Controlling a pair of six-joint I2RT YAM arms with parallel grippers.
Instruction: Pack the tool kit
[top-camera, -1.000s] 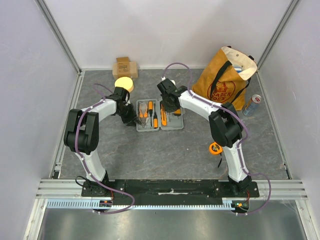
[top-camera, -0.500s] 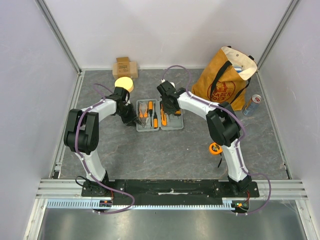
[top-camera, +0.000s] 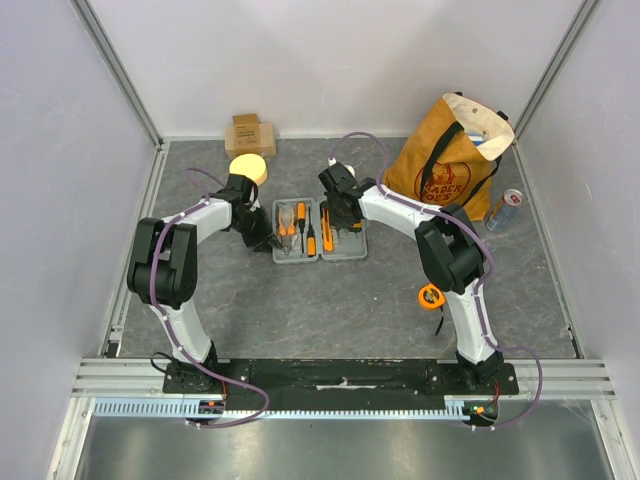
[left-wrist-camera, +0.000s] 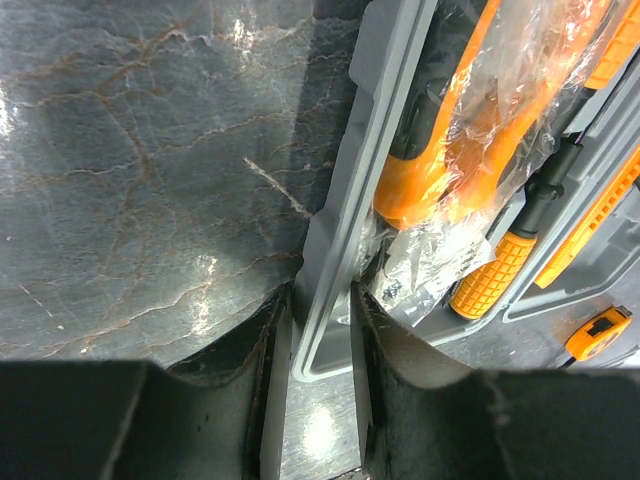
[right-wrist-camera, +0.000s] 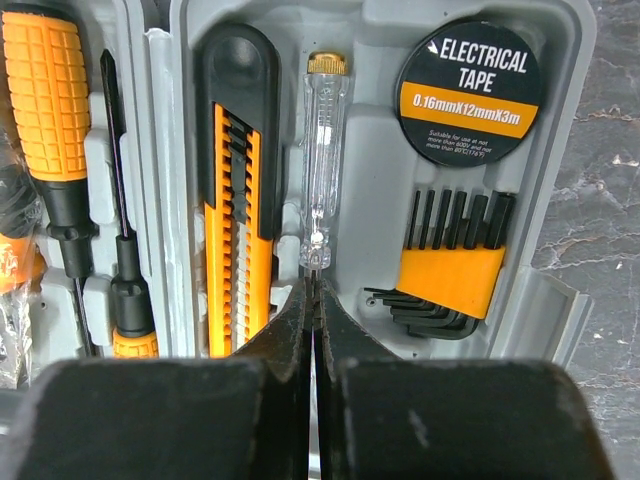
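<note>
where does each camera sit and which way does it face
top external: above, behind the bases, facing down; both arms, tool kit.
left wrist: on the wrist, facing down along left end effector, clamping the kit's rim.
right wrist: on the wrist, facing down along right end effector, pinching the clear tester.
shared: top and left wrist both show the tape measure.

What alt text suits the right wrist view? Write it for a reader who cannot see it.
The right pincer, closed, sits at the tip of a clear tester screwdriver lying in its slot of the open grey tool case. Beside it lie an orange utility knife, a roll of electrical tape, hex keys and an orange-handled screwdriver.
</note>
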